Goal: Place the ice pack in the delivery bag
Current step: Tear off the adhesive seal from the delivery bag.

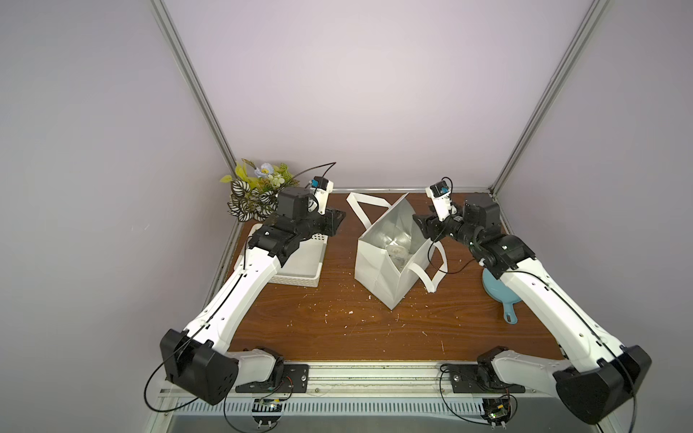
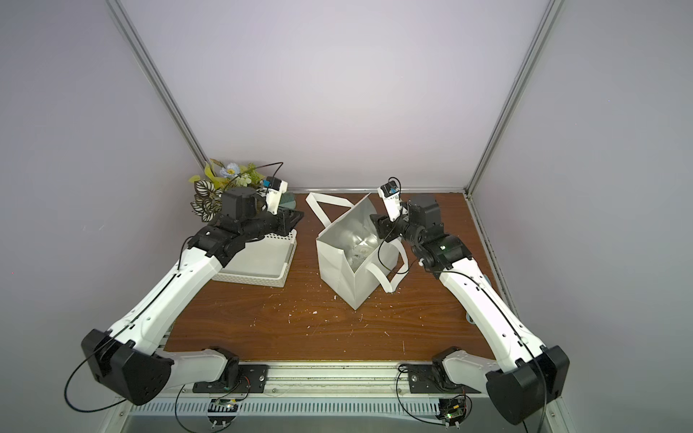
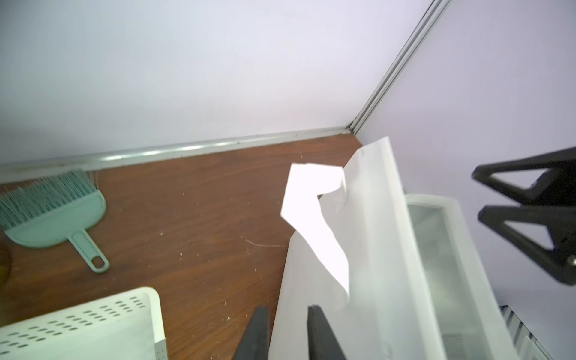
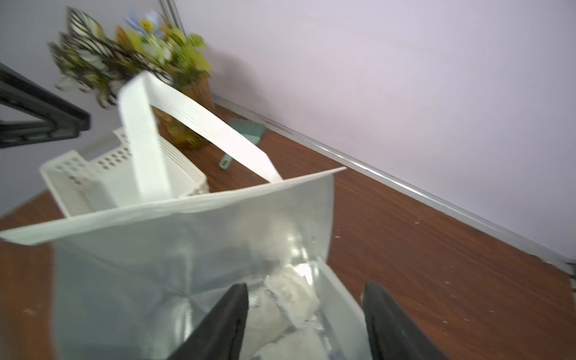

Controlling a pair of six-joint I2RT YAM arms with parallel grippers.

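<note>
Bag (image 1: pixel 377 270) stands open mid-table, ice pack (image 1: pixel 396 250) lying on its foil floor. Right gripper (image 4: pixel 307 291) hangs over its rim, jaws wide and empty. Left gripper (image 3: pixel 288 308), farther left, narrowly parted, holds nothing beside the basket (image 1: pixel 296 281).

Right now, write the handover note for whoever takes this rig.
Left gripper: jaws narrowly apart beside the delivery bag; a grip on fabric cannot be told.
Right gripper: open above the bag's mouth, empty.
Ice pack: inside the bag, on the foil lining.
Done: pack is in the bag.
Remaining: probably more work on the bag, then to draw both arms clear.
</note>
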